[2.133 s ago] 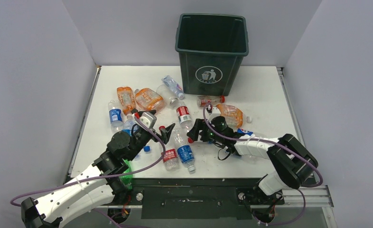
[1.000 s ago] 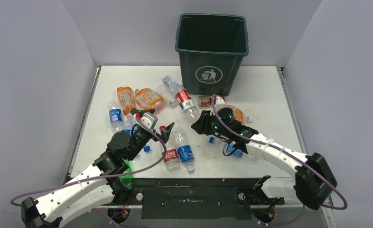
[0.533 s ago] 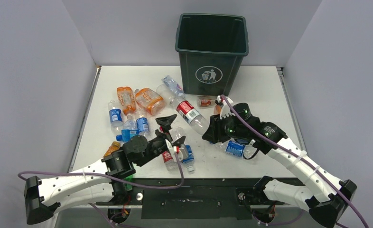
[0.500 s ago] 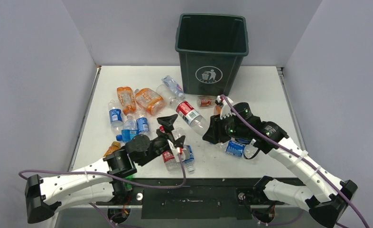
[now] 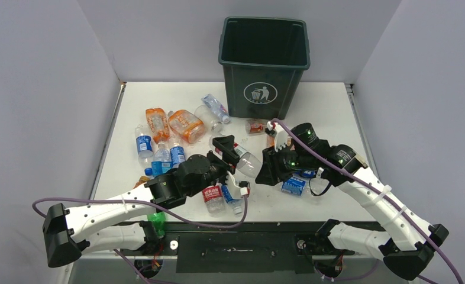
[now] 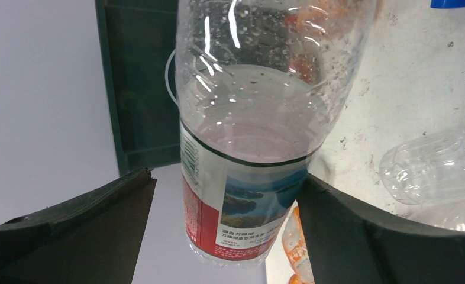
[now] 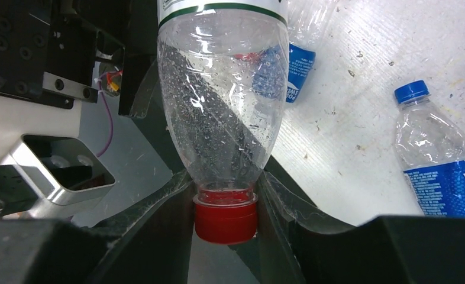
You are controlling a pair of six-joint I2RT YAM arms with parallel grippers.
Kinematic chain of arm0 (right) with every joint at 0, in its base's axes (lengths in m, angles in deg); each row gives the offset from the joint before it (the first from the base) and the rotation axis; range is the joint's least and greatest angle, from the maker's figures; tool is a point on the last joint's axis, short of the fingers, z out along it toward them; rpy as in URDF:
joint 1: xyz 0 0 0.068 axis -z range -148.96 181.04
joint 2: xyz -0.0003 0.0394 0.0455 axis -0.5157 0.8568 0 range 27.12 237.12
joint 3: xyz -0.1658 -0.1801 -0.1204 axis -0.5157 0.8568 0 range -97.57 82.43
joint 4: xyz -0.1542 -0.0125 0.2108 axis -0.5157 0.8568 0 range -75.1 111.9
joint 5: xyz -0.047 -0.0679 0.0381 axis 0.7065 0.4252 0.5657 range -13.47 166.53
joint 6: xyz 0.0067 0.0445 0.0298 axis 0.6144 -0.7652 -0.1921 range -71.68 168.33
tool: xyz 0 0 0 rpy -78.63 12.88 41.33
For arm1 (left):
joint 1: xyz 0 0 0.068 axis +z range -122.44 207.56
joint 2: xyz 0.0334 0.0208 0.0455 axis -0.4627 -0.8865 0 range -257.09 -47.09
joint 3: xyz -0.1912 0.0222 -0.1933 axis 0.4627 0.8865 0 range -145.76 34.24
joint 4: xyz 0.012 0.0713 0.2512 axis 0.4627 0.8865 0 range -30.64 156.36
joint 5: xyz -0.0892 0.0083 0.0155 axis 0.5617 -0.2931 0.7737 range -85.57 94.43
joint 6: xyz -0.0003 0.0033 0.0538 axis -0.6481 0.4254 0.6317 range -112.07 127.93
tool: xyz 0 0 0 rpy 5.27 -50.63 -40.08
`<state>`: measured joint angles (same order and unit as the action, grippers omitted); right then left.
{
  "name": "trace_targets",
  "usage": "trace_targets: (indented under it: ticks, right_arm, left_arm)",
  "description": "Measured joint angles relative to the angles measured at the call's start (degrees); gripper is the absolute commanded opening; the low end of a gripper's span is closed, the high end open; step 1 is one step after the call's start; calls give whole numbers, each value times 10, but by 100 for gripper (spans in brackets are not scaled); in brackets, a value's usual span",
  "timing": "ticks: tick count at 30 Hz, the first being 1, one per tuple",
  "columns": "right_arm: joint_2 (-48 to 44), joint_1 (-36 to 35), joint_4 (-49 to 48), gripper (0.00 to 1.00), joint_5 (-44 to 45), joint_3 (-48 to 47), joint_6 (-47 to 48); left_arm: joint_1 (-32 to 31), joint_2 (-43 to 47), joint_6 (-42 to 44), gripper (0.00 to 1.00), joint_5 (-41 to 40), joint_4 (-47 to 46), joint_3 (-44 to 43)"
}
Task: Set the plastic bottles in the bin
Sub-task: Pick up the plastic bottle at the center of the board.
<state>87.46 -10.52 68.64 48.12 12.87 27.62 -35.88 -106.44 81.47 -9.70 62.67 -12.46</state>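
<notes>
My right gripper (image 5: 264,169) is shut on the red cap (image 7: 225,220) of a clear plastic bottle with a red label (image 5: 246,161), held off the table in front of the bin (image 5: 264,65). My left gripper (image 5: 233,167) is open and straddles the label end of that bottle (image 6: 248,118). One finger (image 6: 336,225) touches its side; the other (image 6: 100,219) stands apart from it. The dark green bin (image 6: 141,89) stands at the back. Several more plastic bottles lie on the table, among them orange ones (image 5: 186,123) and blue-labelled ones (image 5: 143,145).
A red-labelled bottle (image 5: 211,198) and a blue-labelled one (image 5: 231,195) lie under the left gripper. A crushed Pepsi bottle (image 5: 293,184) lies under the right arm, another (image 7: 437,160) beside it. A green bottle (image 5: 156,222) sits at the near edge. Side walls enclose the table.
The left arm has swung right and forward, bringing its jaws around the label end of the bottle in the right gripper. The right arm drew the bottle slightly nearer.
</notes>
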Motion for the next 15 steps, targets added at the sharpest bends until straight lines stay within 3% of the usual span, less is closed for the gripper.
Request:
trace_targets:
  ticks: [6,11,12,13,15]
  right_arm:
    - [0,-1,10,5,-15,-14,7]
    - [1,-1,14,5,-27,-19,8]
    - [1,-1,14,12,-28,-19,8]
    - [1,-1,17,26,-29,-20,8]
    - [1,-1,21,64,-30,-24,8]
  left_arm:
    - [-2,-11,18,68,1,0,-4]
    - [-4,-13,19,42,6,6,-4]
    - [-5,-13,19,39,6,7,-4]
    - [-6,-13,19,37,6,7,-4]
    - [-7,-13,16,34,7,6,-4]
